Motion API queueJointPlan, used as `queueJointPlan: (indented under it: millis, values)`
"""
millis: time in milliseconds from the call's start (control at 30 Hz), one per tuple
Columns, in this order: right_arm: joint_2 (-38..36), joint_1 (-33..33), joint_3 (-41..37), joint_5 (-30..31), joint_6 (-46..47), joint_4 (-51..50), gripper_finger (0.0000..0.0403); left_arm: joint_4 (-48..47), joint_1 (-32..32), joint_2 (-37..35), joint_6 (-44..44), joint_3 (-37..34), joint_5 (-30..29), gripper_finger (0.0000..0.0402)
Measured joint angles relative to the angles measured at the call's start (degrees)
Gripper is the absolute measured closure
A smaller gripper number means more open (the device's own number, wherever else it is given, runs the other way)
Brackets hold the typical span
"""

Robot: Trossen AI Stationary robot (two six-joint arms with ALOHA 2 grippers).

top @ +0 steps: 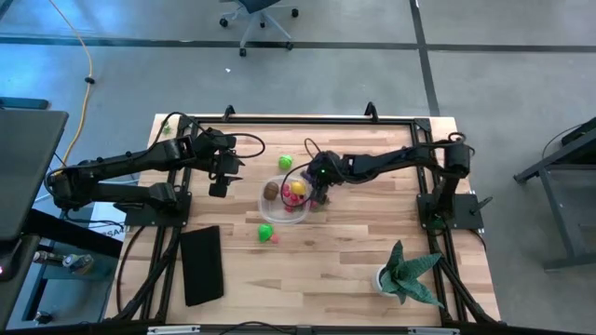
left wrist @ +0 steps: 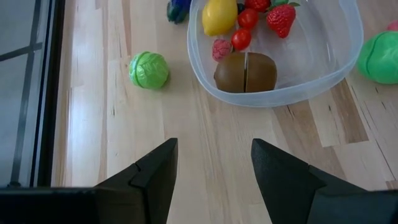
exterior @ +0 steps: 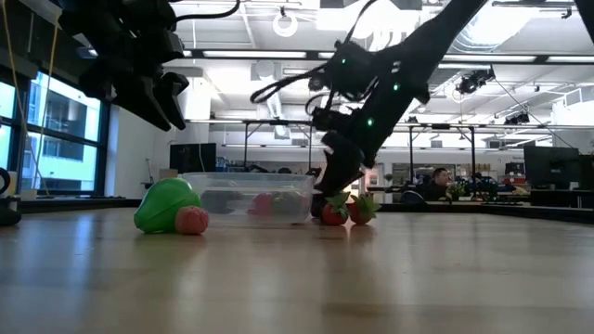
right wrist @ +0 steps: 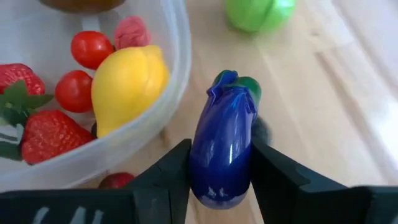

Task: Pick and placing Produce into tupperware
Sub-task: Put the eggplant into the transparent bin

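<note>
Tub (right wrist: 177, 37) partly filled; eggplant (right wrist: 224, 149) pinched in right gripper (right wrist: 221, 171) beside it; left gripper (left wrist: 214, 165) open, empty; greens (top: 265, 232) outside.

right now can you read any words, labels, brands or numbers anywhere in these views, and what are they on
None can be read.
The tub, the toy fruit in it and the eggplant between the right gripper fingers carry no print.
The black slab on the table is blank.
A white sheet under the left arm may bear dark print, too small to read.
</note>
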Motion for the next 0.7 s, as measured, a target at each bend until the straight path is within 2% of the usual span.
queueJointPlan:
  millis: [267,433,567,700]
  values:
    - [-8.65,1.51,0.00,4.26,0.64,-3.88,0.0270,-0.02,0.00,0.00,0.00,-0.01,0.01,0.0208]
    - [-12.67,4.74,0.02,4.34,0.69,-0.37,0.0270,-0.02,0.02,0.00,0.00,-0.01,0.01,0.0208]
    - [-12.13,7.44,1.84,4.29,1.70,0.91,0.0270,-0.02,0.01,0.00,0.00,-0.01,0.01,0.0208]
    - [-7.80,9.45,6.81,4.34,1.37,-0.81,0.0270,0.01,0.00,0.00,0.00,-0.01,0.01,0.0208]
